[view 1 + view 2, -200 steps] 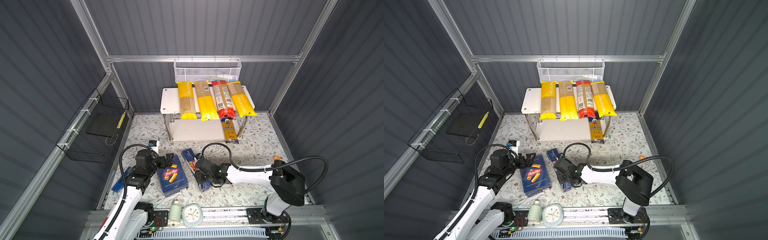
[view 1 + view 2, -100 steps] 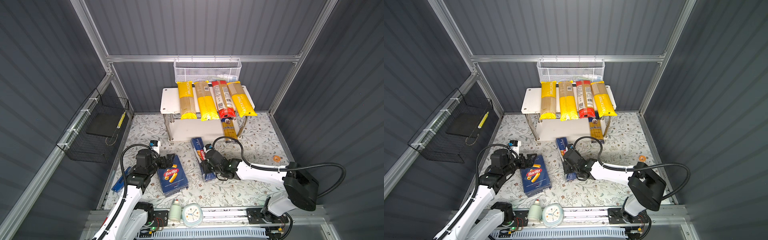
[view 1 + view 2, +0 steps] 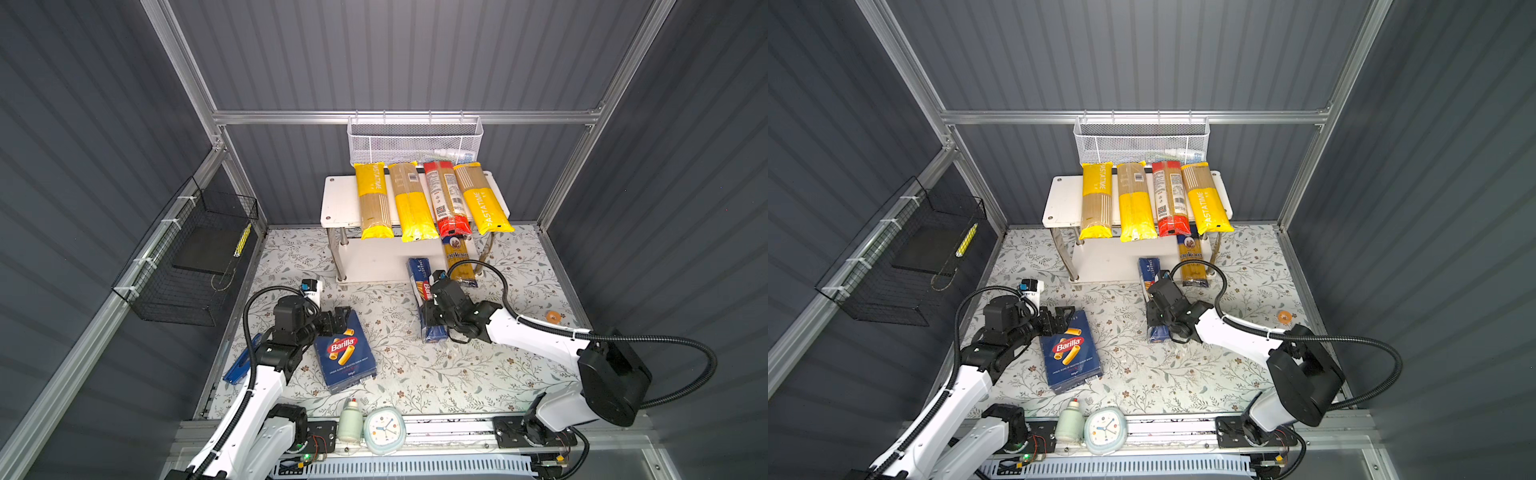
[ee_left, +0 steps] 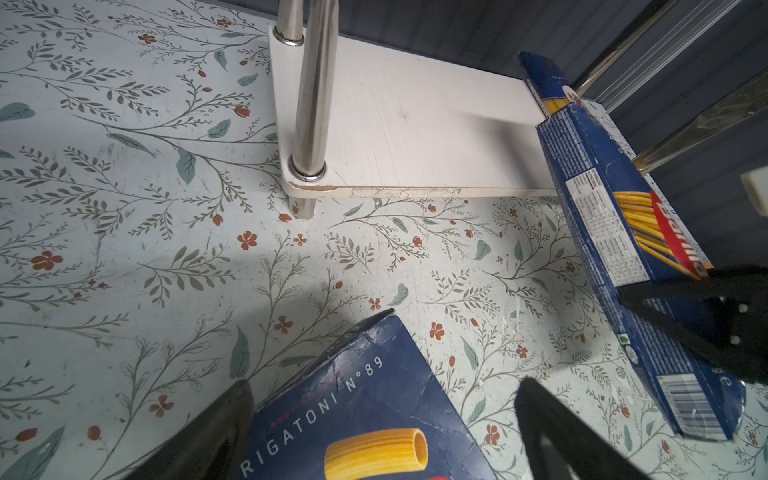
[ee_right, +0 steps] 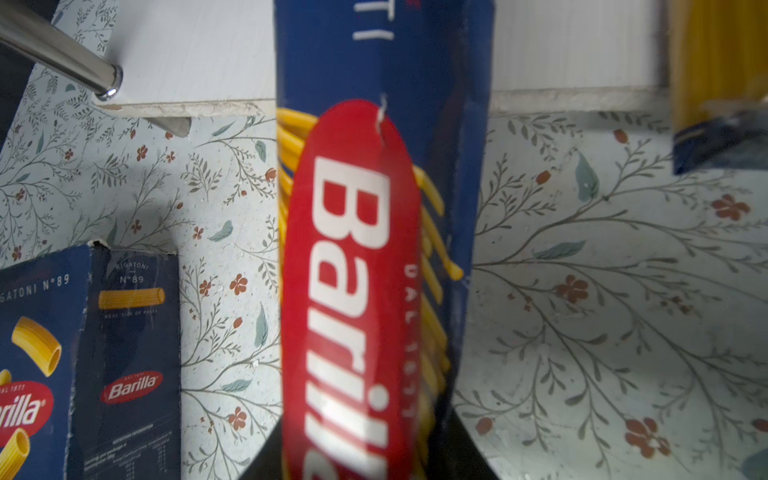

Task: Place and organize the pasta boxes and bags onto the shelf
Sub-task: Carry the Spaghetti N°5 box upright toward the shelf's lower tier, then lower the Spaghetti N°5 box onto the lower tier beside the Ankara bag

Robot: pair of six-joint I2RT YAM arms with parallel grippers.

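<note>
As right tool [image 5: 368, 422] grips spaghetti box [image 5: 374, 249], barcode [image 4: 692, 405] only in left wrist view

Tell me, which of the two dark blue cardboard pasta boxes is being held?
The long narrow dark blue spaghetti box, clamped in the right pincer. The wide rigatoni box lies flat on the floral mat, not held.

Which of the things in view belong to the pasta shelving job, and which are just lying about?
Job: shelf; three yellow bags and red bag on its top tier; ankara bag on the lower tier; spaghetti box in the right end effector; rigatoni box on the table.

Lying about: white mesh basket, black wire basket, clock, small bottle, blue tool, orange disc.
</note>
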